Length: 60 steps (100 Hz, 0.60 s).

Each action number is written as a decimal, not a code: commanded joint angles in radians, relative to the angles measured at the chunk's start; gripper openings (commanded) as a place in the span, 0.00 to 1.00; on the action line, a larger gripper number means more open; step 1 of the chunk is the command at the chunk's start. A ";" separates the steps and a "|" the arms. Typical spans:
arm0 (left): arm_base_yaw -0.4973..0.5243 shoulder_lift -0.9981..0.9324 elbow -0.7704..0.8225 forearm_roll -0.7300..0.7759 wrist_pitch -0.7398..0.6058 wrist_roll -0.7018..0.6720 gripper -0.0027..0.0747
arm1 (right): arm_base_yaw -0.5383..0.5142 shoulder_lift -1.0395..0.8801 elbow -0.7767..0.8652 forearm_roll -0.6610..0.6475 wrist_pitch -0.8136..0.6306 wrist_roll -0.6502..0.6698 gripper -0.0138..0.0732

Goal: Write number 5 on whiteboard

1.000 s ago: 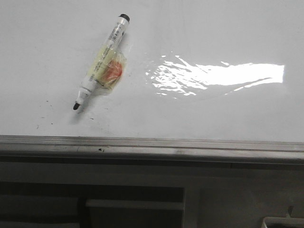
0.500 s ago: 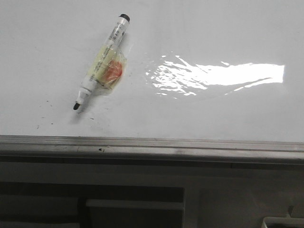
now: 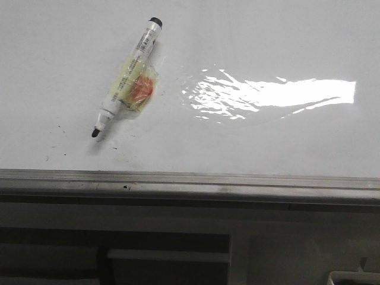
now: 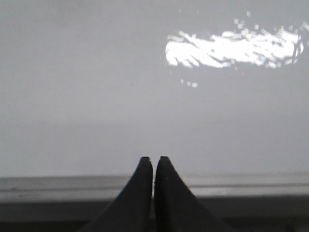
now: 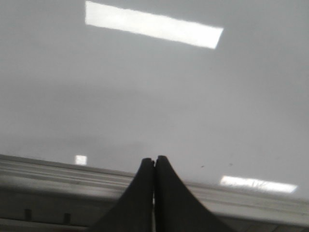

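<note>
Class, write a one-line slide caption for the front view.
An uncapped marker lies diagonally on the whiteboard beside a bright glare patch; no number drawn, no tool in sight.

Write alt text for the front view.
An uncapped marker, wrapped mid-barrel in yellowish tape with an orange patch, lies diagonally on a glossy whiteboard, tip toward its grey metal edge strip. No number is drawn; a bright glare patch lies beside the marker.

Bare lab bench: whiteboard [image 3: 249,35], marker [image 3: 127,77].
</note>
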 commanded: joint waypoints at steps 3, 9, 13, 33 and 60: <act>0.002 -0.026 0.023 -0.114 -0.183 0.000 0.01 | -0.005 -0.015 0.021 -0.079 -0.222 -0.002 0.09; 0.002 -0.026 0.023 -0.191 -0.222 0.000 0.01 | -0.005 -0.015 0.021 -0.071 -0.318 -0.002 0.09; 0.002 -0.026 0.023 -0.270 -0.241 -0.002 0.01 | -0.005 -0.015 0.021 -0.053 -0.388 0.000 0.09; 0.002 -0.026 0.023 -0.526 -0.246 -0.002 0.01 | -0.005 -0.015 0.021 0.088 -0.504 0.159 0.09; -0.001 -0.026 -0.013 -0.716 -0.229 0.003 0.01 | -0.005 -0.015 -0.009 0.436 -0.473 0.187 0.09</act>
